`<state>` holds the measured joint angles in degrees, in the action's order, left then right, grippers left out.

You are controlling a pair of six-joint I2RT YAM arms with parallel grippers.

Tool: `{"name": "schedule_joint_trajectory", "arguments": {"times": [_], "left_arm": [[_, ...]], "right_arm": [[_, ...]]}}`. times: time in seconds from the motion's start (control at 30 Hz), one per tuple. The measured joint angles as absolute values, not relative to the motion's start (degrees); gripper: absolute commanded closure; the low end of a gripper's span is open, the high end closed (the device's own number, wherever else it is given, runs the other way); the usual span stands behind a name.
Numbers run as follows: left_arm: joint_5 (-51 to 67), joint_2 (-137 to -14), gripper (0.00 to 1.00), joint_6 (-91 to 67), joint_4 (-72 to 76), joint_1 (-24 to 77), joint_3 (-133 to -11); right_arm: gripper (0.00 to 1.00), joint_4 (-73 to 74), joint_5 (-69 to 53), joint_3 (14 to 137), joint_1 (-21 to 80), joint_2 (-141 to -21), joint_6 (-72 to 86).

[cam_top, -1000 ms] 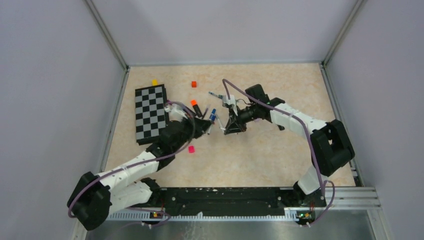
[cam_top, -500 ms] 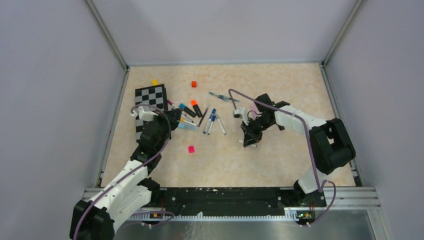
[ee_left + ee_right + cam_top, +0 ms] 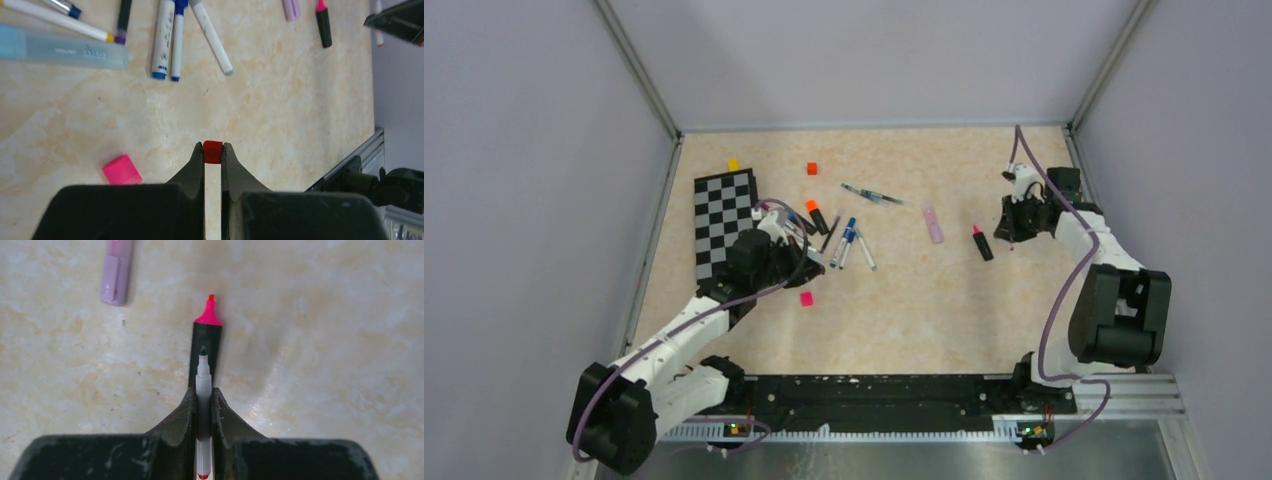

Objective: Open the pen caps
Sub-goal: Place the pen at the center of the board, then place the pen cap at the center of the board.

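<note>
**Left gripper** (image 3: 213, 150): my fingers are closed on a red cap (image 3: 212, 152), pinched at the very tips. I cannot tell whether the cap touches the table (image 3: 904, 310). In the overhead view the cap is too small to make out, and my fingertips are lost against the dark wrist housing.

**Right gripper** (image 3: 203, 392): my fingers are pressed against a white pen (image 3: 203, 371), uncapped, with its dark tip pointing forward. Its rear end runs back between the fingers and is cut off at the bottom edge of the view, where only a red band shows. In line with it in this view, a black highlighter (image 3: 206, 337) with a bare pink tip lies on the table. Its rear part is hidden behind my fingers and the pen. A lilac pen (image 3: 117, 272) lies to the left, its far end cropped by the top edge.

**Left wrist view:** a pink cube (image 3: 121, 170) lies loose on the table, near the gripper. Further ahead is a row of pens (image 3: 164, 37), all cropped by the top edge, so I cannot tell whether their far ends are capped. A translucent blue barrel (image 3: 65, 48) runs off the left edge.

**Surface and room:** the tabletop is beige and marbled, with a checkerboard (image 3: 724, 225) lying flat at the left. Plain grey-lilac walls (image 3: 874, 60) enclose three sides. A black rail (image 3: 874, 390) carries both arm bases at the near edge.
</note>
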<state>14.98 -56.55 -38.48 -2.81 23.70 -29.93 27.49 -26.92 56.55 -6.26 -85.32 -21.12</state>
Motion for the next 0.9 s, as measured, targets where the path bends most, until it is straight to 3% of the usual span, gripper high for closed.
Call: {"name": "schedule_joint_trajectory", "arguments": {"times": [0.23, 0.67, 0.9], "left_arm": [[13.28, -61.87, 0.99, -35.33, -5.02, 29.69, -29.34], [8.88, -73.45, 0.93, -32.73, -5.17, 31.51, -29.34], [8.49, -75.55, 0.81, -32.4, -4.27, 31.55, -30.02]], "right_arm": [[0.87, 25.98, -23.49, 56.55, -10.46, -88.71, -19.64], [0.75, 26.22, -23.0, 57.17, -10.68, -97.34, -19.4], [0.72, 26.33, -24.27, 58.19, -10.68, -98.28, -19.4]]}}
